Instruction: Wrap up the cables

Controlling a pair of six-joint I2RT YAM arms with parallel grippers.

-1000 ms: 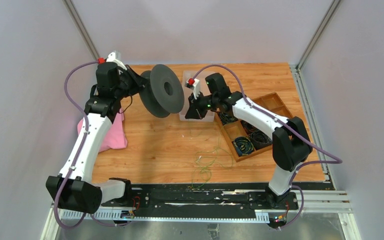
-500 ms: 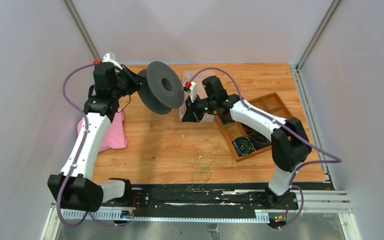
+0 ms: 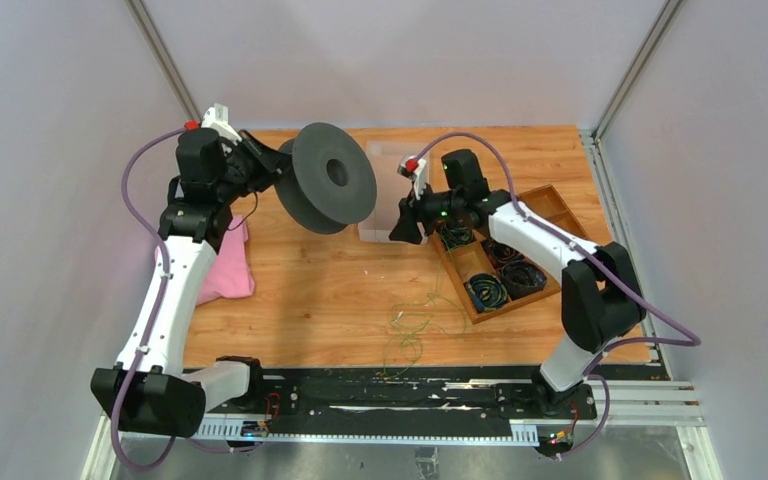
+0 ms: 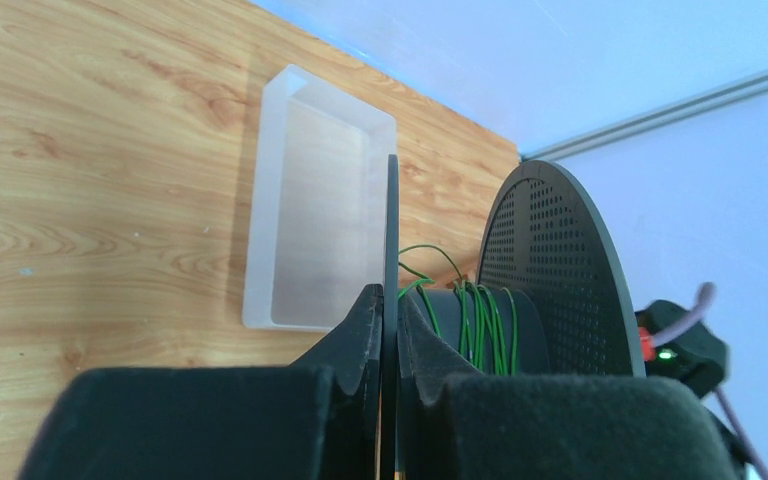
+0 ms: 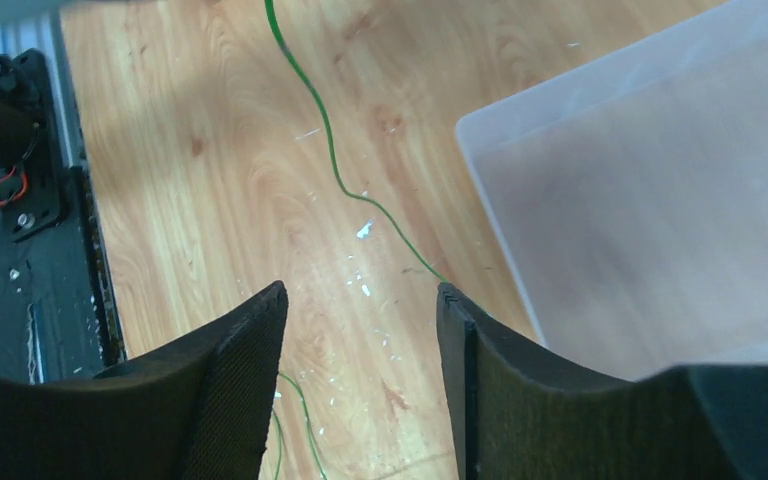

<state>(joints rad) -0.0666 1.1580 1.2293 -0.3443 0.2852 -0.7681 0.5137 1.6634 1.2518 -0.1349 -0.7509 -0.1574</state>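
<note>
A black spool (image 3: 328, 180) hangs tilted over the table's far left. My left gripper (image 3: 272, 168) is shut on its near flange. In the left wrist view the thin flange (image 4: 391, 220) runs between the pinched fingers of my left gripper (image 4: 391, 305). Several turns of green cable (image 4: 475, 320) sit on the hub. The rest of the green cable (image 3: 412, 322) lies in loose loops on the table near the front. My right gripper (image 3: 406, 224) stands open beside the clear box, nothing between its fingers. A green strand (image 5: 328, 150) crosses the wood below my right gripper (image 5: 362, 300).
A clear plastic box (image 3: 380, 215) stands between spool and right gripper, also visible as clear plastic box (image 5: 650, 200). A wooden tray (image 3: 550, 195) with dark coiled bundles sits at the right. A pink cloth (image 3: 224, 268) lies at the left edge.
My right gripper has opened and drawn back to the right, away from the spool. The left arm has swung the spool slightly, then back to the right.
</note>
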